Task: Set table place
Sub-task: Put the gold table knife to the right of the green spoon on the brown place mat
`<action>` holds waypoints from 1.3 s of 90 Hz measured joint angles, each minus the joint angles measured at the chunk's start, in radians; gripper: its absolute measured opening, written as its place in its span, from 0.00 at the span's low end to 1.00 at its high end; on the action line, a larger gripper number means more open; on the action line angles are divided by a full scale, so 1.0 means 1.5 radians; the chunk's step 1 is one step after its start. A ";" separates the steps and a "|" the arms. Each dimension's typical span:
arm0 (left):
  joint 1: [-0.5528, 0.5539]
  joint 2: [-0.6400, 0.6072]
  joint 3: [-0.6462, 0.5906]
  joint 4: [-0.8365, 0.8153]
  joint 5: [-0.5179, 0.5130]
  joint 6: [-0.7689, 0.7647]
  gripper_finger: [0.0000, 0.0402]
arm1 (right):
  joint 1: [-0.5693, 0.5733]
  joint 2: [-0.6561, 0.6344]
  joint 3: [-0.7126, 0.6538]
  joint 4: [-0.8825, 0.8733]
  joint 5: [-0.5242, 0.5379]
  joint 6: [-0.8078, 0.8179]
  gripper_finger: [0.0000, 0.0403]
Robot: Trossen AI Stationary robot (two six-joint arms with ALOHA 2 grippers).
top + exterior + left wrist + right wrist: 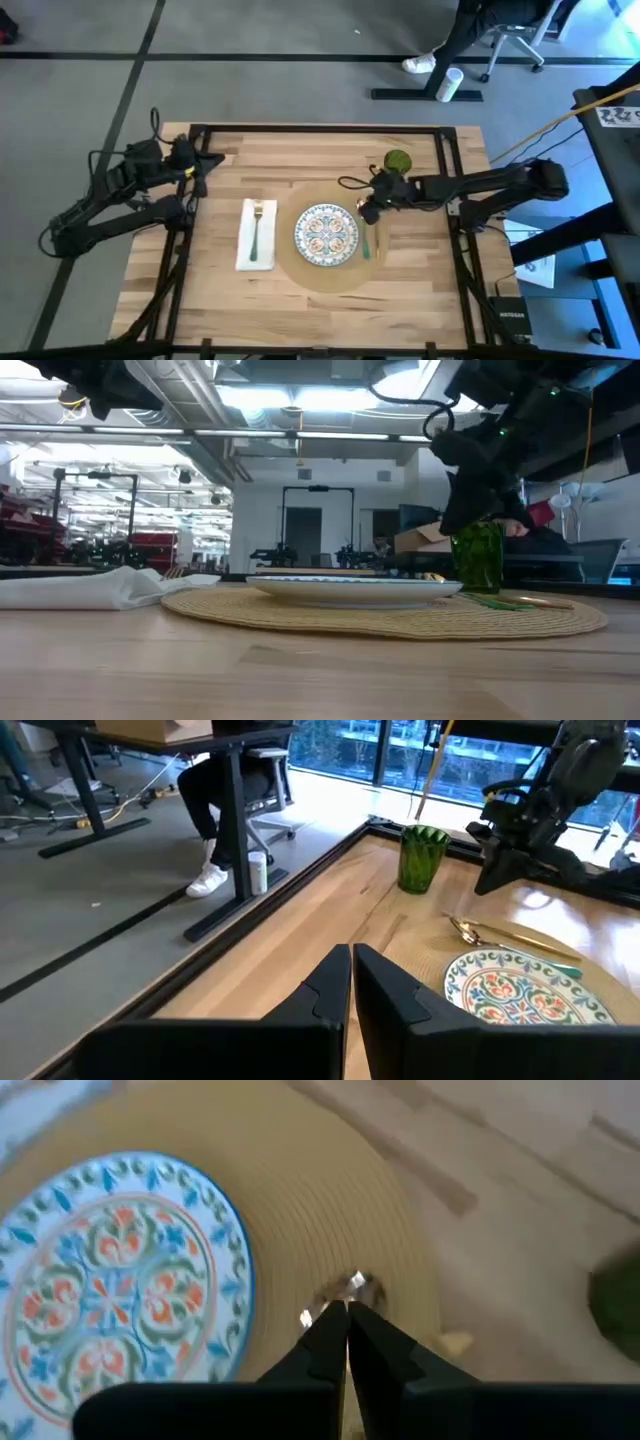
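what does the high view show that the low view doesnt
Only the high view: the whole fork on the white napkin, the left hand waiting at the table's left edge, and the plate's pattern. Only the low view: the room behind the table, and the plate edge-on. Both: the placemat, the green glass, and the right hand above the placemat's right side.

Right gripper fingers pressed together, pointing down at tan placemat. Shiny metal bit just beyond the fingertips. Patterned plate on placemat. Wooden table beyond. Green blur at frame edge.
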 joint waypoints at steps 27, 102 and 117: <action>0.000 0.000 0.000 0.000 0.000 -0.001 0.00 | 0.000 0.013 -0.035 -0.043 0.005 0.054 0.00; 0.000 0.000 0.000 -0.003 0.000 -0.012 0.00 | -0.002 0.149 -0.058 -0.004 0.068 0.108 0.00; 0.000 0.000 0.000 -0.011 0.000 -0.015 0.00 | -0.003 0.151 -0.059 0.009 0.079 0.108 0.00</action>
